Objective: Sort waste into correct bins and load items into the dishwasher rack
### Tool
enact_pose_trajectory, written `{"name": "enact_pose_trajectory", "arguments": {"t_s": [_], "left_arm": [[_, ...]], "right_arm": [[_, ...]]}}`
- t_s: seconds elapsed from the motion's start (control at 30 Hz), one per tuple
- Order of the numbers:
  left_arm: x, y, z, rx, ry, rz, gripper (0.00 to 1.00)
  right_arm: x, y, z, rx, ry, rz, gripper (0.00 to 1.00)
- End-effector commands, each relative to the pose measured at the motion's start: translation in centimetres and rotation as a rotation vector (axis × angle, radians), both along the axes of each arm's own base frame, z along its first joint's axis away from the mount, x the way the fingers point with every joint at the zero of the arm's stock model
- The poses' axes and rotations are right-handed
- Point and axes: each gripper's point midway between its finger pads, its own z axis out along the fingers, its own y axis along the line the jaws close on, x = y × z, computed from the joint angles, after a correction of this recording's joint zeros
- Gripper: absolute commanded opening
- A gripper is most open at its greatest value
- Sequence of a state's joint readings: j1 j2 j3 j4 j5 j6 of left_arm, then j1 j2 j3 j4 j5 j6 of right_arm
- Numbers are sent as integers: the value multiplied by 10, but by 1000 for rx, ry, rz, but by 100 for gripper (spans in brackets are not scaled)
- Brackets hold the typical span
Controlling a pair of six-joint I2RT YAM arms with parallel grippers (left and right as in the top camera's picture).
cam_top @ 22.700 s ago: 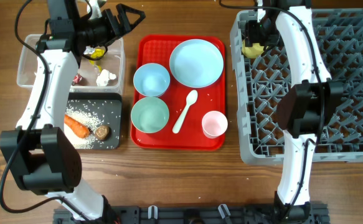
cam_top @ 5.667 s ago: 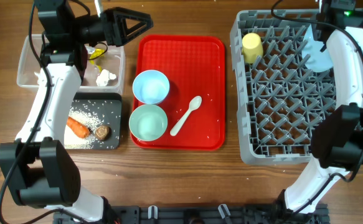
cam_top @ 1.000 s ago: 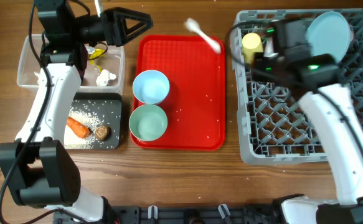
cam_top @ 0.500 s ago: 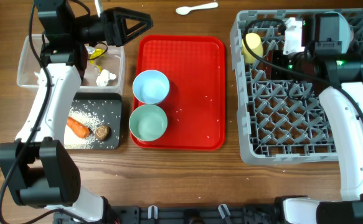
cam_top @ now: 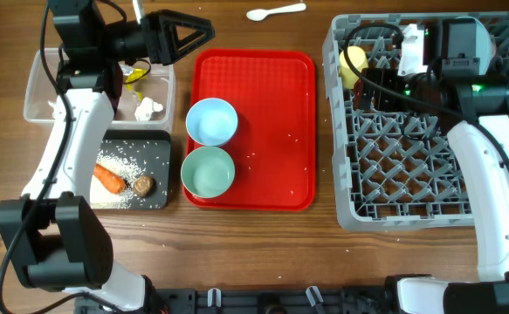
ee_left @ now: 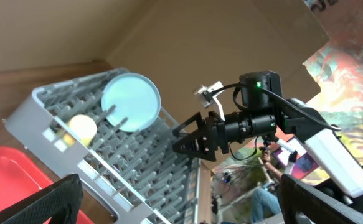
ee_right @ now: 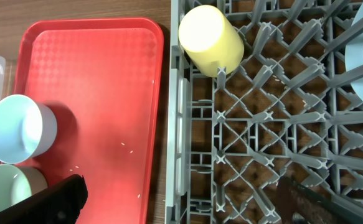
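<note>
The left arm stretches over the clear tub. Its tool is spread wide and holds nothing. The right arm bends over the grey rack, and its tool is spread wide too. The white spoon lies on the worktop past the red tray; only the overhead view shows it. Only the left wrist view shows the whole blue plate standing in the rack.
</note>
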State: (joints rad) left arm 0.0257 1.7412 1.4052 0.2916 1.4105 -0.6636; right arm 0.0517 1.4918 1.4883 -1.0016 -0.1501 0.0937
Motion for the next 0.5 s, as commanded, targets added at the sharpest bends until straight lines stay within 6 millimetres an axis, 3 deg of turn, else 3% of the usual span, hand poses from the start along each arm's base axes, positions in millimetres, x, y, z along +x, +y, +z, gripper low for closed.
{"name": "enact_pose_trajectory", "arguments": {"t_s": [0.0, 0.17, 0.3, 0.37, 0.43, 0.47], "left_arm": [[6, 6, 6, 2, -63, 27, 100], [13, 9, 22, -13, -94, 71, 100], [42, 12, 61, -28, -63, 249, 99], [71, 18, 70, 33, -60, 463, 99], [104, 33, 57, 266, -96, 835, 100], [107, 21, 53, 367, -161, 924, 100]], "right_arm": [[2, 3, 11, 23, -28, -1, 100], [2, 3, 11, 23, -28, -1, 100], [2, 3, 11, 22, -28, -1, 100], [2, 3, 11, 23, -28, -2, 100], [2, 3, 11, 23, -28, -1, 100], [2, 3, 11, 23, -28, -1, 100]]}}
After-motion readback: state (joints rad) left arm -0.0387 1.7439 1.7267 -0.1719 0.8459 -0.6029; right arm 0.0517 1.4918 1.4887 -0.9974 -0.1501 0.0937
